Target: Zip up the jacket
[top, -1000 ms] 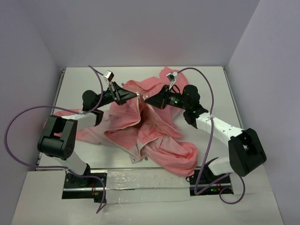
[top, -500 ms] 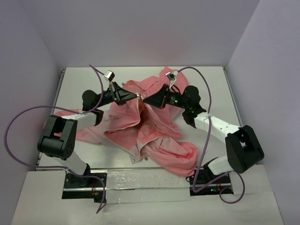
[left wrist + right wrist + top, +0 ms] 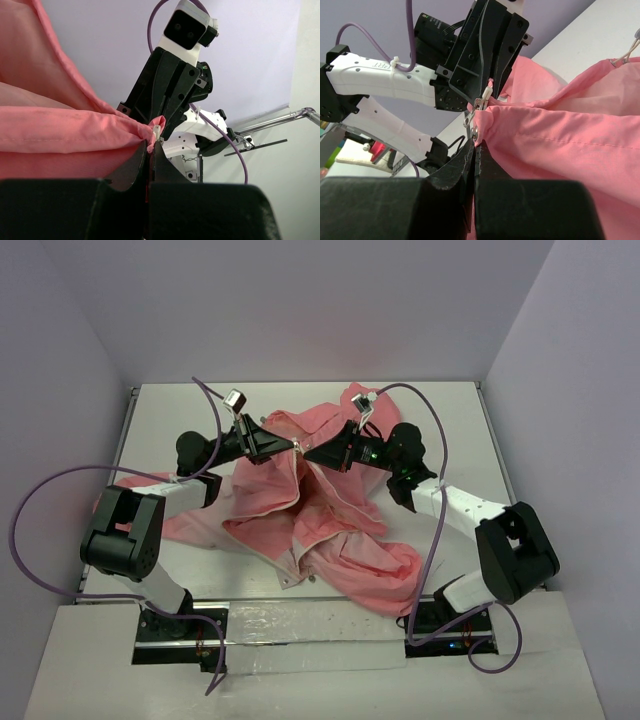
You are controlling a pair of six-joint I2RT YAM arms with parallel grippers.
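Observation:
The salmon-pink jacket (image 3: pixel 330 530) lies open and rumpled across the middle of the table, its pale lining up. Both grippers meet nose to nose above its far part. My left gripper (image 3: pixel 296 446) is shut on one front edge of the jacket (image 3: pixel 75 132), where a small light zipper end (image 3: pixel 157 133) sticks out above the fingertips. My right gripper (image 3: pixel 305 451) is shut on the other front edge (image 3: pixel 555 135), right beside a metal snap (image 3: pixel 475 131) and the silver zipper pull (image 3: pixel 479 105). The two held corners are lifted off the table and nearly touch.
Purple cables (image 3: pixel 50 500) loop off both arms. White walls close the table on the left, far and right sides. A sleeve (image 3: pixel 185 525) spreads to the left under the left arm and the hood end (image 3: pixel 360 397) lies at the far side.
The right gripper has crept a little to the left, closing the gap to the left gripper. The left arm and the jacket on the table look unchanged.

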